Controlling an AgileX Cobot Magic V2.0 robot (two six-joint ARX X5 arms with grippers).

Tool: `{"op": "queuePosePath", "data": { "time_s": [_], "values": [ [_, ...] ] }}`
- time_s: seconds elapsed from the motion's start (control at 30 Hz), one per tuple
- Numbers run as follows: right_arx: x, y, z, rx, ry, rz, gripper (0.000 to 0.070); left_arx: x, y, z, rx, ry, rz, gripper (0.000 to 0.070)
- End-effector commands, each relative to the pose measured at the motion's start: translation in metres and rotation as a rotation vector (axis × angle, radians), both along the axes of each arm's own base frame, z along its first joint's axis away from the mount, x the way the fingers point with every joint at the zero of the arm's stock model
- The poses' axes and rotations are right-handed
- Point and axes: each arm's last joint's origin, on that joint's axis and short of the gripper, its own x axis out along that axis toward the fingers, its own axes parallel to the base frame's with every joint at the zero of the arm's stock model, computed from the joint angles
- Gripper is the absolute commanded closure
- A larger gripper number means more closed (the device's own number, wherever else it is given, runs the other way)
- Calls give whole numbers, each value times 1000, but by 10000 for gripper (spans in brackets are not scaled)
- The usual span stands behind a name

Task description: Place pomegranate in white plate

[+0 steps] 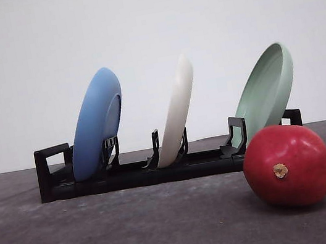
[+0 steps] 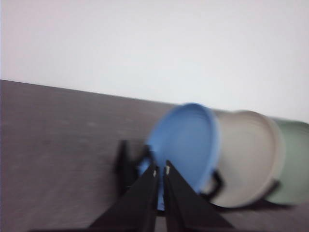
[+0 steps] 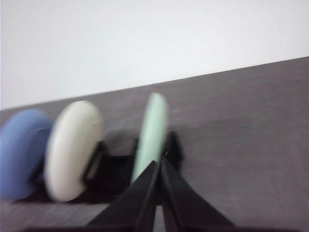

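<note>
The pomegranate (image 1: 288, 165), glossy red with a tan calyx nub facing me, rests on the dark table at the front right, just ahead of the rack's right end. The white plate (image 1: 177, 111) stands on edge in the middle slot of the black rack (image 1: 135, 173). It also appears in the left wrist view (image 2: 246, 159) and the right wrist view (image 3: 75, 147). My left gripper (image 2: 161, 170) is shut with nothing in it, its tips pointing toward the blue plate. My right gripper (image 3: 160, 163) is shut and holds nothing, aimed at the green plate.
A blue plate (image 1: 96, 122) leans in the rack's left slot and a pale green plate (image 1: 267, 92) in its right slot, right behind the pomegranate. Bare dark tabletop (image 1: 107, 238) lies in front of the rack. A white wall stands behind.
</note>
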Motion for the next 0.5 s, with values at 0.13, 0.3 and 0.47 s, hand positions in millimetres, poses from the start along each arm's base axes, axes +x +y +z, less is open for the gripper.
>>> {"op": "queuePosePath", "data": {
  "time_s": [0.13,0.3,0.47],
  "values": [
    [9,7,64,-104,-24,282,693,20,-8,60,43,54,-250,697],
    [16,9,92,-135,-50,408,693,36,-13,92,38,99,-468,697],
    [16,10,96,-127,-65,444,693,46,-16,106,63,91,-547,698]
  ]
}}
